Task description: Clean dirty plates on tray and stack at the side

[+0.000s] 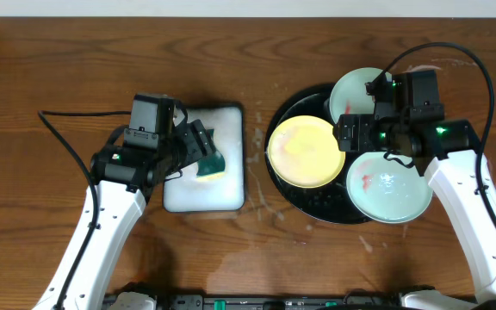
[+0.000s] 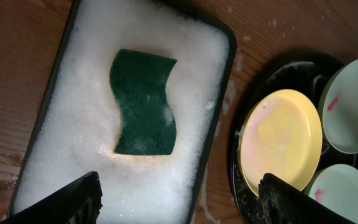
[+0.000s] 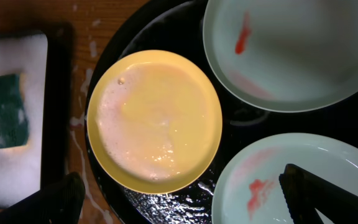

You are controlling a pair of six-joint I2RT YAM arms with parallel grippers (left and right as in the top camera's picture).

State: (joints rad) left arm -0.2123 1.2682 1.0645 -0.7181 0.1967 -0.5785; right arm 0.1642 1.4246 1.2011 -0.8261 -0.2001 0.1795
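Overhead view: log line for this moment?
left gripper open above sponge | right gripper open above yellow plate | tray holds three plates

Yellow plate [image 3: 157, 121], two smeared plates [image 3: 291, 50] on tray [image 3: 241, 127].

Everything here stands on a wooden table [image 1: 24, 77], dark brown with a reddish tone, and its grain runs from left to right in long streaks. The surface is smooth and gives a mild sheen, so the light seems to fall evenly from above, and the shadows on the wood are soft. Along the far edge of the table a pale band [image 1: 231, 7] shows; I cannot tell if it is wall or floor. Near the middle, small white wet specks [image 1: 261, 205] lie scattered on the wood.
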